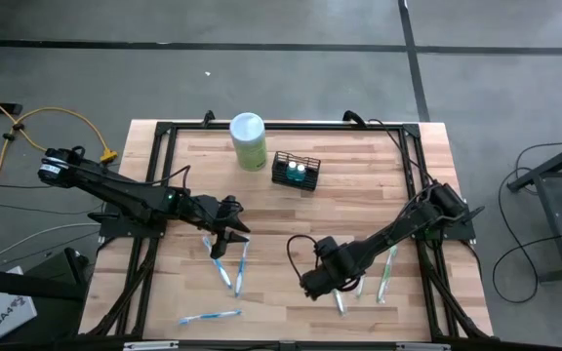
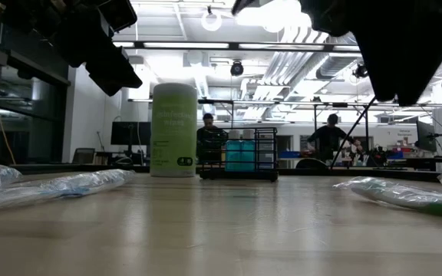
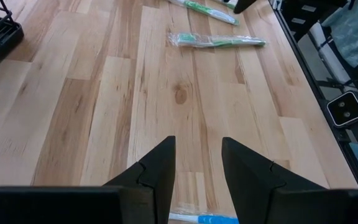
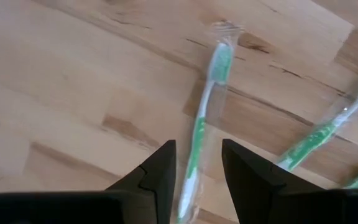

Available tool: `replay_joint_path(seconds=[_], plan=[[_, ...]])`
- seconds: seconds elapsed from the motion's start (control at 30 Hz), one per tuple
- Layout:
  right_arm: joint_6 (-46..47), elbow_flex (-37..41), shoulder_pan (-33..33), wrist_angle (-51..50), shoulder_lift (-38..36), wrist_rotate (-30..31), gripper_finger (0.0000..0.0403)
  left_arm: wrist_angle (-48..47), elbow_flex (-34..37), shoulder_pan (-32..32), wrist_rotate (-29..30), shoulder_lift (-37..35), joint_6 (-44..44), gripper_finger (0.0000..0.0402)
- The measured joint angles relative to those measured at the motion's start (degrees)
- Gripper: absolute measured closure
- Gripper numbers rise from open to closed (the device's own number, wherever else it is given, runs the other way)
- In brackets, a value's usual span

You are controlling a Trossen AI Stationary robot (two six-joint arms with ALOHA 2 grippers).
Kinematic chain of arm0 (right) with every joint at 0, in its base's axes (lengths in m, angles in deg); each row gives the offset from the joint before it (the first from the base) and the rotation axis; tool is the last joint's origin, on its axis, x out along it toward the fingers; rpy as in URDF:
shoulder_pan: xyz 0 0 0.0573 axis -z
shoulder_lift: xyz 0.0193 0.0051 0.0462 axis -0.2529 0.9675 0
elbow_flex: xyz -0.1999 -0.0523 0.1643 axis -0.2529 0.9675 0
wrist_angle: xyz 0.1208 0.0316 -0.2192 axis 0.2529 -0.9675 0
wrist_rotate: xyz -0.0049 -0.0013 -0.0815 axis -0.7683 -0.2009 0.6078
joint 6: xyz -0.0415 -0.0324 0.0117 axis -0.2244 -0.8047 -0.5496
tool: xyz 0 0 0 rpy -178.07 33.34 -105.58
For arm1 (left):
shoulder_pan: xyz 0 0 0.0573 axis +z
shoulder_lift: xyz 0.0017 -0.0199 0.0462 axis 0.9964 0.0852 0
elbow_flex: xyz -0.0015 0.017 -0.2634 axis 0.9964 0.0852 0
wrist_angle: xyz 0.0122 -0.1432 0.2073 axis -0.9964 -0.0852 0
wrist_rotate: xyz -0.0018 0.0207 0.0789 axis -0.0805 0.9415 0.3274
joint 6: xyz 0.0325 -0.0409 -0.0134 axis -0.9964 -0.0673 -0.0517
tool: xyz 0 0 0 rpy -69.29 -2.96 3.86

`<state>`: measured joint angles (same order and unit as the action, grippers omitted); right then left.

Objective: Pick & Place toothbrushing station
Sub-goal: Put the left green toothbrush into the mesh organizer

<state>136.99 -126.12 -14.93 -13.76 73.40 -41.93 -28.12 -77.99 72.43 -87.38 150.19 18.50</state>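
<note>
The toothbrushing station, a small black wire caddy (image 1: 296, 171), stands on its base at the table's far middle and holds blue things; it also shows in the low view (image 2: 240, 153). My left gripper (image 1: 230, 224) is open and empty above the table (image 3: 197, 140), over the far end of two wrapped blue toothbrushes (image 1: 226, 268). My right gripper (image 1: 320, 285) is open (image 4: 197, 142) above a wrapped green toothbrush (image 4: 205, 112) that lies flat on the table. Its fingers stand on either side of the brush's handle, and in the low view the gripper (image 2: 390, 54) is clear of the table.
A pale green canister with a white lid (image 1: 248, 141) stands left of the caddy. Two more green toothbrushes (image 1: 386, 273) lie at the near right, and another blue one (image 1: 208, 317) lies at the near left. People show in the room beyond (image 2: 330, 138).
</note>
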Motion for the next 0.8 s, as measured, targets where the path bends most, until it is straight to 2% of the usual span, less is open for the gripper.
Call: replay_joint_path(seconds=[0.53, 0.8], plan=[[0.83, 13.02, -0.02, 16.57, 0.07, -0.17, 0.0282, -0.02, 0.01, 0.0, 0.04, 0.0, 0.0, 0.0274], [1.23, 16.67, 0.02, 19.85, 0.07, 0.19, 0.0282, -0.02, 0.01, 0.01, 0.22, 0.0, 0.0, 0.0274]])
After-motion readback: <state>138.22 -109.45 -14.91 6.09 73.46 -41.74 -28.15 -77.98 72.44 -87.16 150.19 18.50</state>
